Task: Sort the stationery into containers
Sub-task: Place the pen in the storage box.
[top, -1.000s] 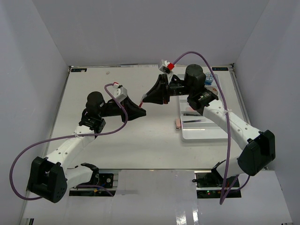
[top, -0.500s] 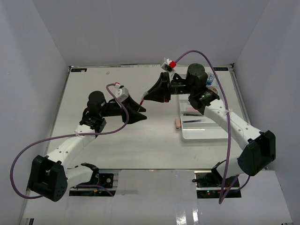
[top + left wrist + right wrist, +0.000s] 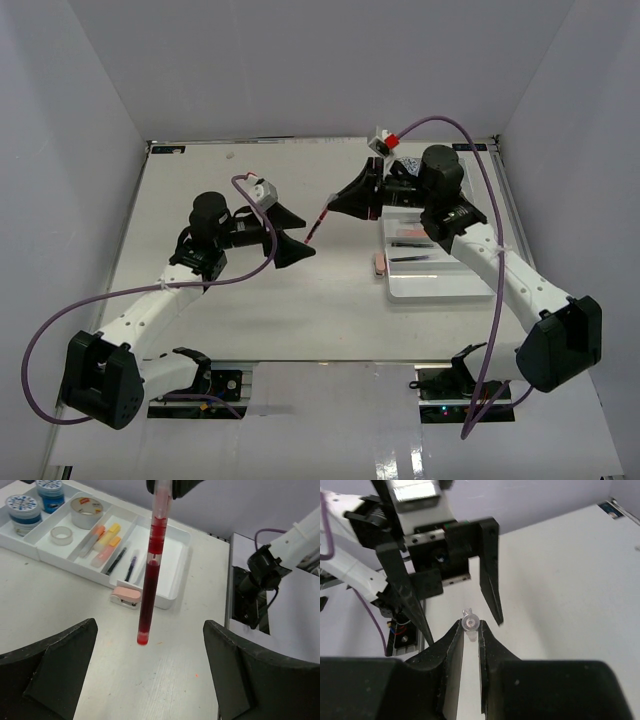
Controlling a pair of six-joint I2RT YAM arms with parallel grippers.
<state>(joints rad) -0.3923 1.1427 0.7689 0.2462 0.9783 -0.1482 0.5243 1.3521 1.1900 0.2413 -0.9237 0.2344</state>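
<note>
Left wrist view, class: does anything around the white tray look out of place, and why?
A pink eraser-like piece lies on the table beside the white tray, outside every compartment. The red pen hangs in the right claw, not yet sorted.

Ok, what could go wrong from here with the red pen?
The right gripper pinches the pen only at its top end, so it may swing or slip on the way to the tray. It hangs between the fingers of the open left gripper; moving sideways could knock it against one.
</note>
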